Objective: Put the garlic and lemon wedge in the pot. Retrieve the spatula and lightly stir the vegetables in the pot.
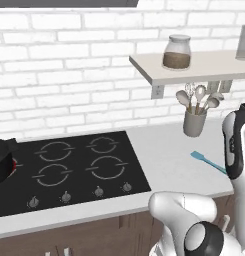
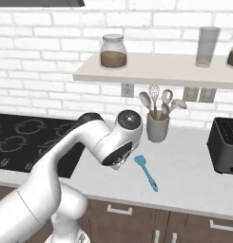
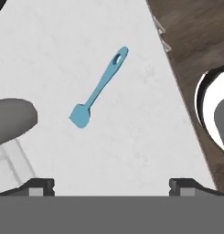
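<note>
The claw (image 3: 111, 183) is hanging above the white worktop (image 3: 131, 137) with its two dark fingertips (image 3: 40, 185) spread wide apart, gripping nothing. Looking down from the hand, the light-blue spatula (image 3: 97, 89) is lying flat on the worktop, out ahead of the claw and not touching it. Its wide blade end is pointing toward the claw and its handle end with the little hole is pointing away.

From the right side, the spatula (image 2: 146, 172) is lying on the worktop near a grey cup of kitchen tools (image 2: 157, 126), with a black toaster (image 2: 225, 144) sitting farther to the right. The robot's white arm (image 2: 89, 142) is bending over the worktop beside the stove.

From the left side, the black pot (image 1: 1, 160) is sitting on the stove (image 1: 79, 167) at the far left edge, well apart from the spatula (image 1: 208, 161). Something small and pale is showing inside the pot, too small to tell. A glass jar (image 1: 177, 52) is standing on the shelf (image 1: 194, 70) above.
</note>
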You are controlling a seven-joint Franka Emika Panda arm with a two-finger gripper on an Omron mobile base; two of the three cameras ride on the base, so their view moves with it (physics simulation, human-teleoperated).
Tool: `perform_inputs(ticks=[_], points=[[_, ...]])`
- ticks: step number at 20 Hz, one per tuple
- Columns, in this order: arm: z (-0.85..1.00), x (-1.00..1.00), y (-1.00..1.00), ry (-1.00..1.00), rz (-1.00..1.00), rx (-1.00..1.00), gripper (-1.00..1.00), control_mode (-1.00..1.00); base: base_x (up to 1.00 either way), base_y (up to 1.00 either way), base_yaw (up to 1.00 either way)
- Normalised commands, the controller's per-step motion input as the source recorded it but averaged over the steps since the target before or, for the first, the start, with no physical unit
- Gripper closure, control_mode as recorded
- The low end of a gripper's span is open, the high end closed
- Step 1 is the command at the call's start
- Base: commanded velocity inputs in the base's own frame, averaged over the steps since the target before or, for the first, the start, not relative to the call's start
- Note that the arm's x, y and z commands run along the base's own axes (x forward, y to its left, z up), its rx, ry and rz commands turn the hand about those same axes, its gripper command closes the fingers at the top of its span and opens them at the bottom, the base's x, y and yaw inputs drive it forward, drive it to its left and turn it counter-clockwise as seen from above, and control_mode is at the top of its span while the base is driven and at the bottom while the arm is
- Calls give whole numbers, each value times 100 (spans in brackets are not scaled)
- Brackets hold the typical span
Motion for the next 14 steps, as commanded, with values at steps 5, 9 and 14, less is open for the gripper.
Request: perform_inputs(ticks=[5, 9, 14], points=[[-37, 41, -62, 17, -41, 23, -100, -100, 0, 0, 0], [-21, 37, -73, 20, -14, 36, -100, -100, 0, 0, 0], [-44, 2, -49, 5, -7, 25, -100, -100, 0, 0, 0]])
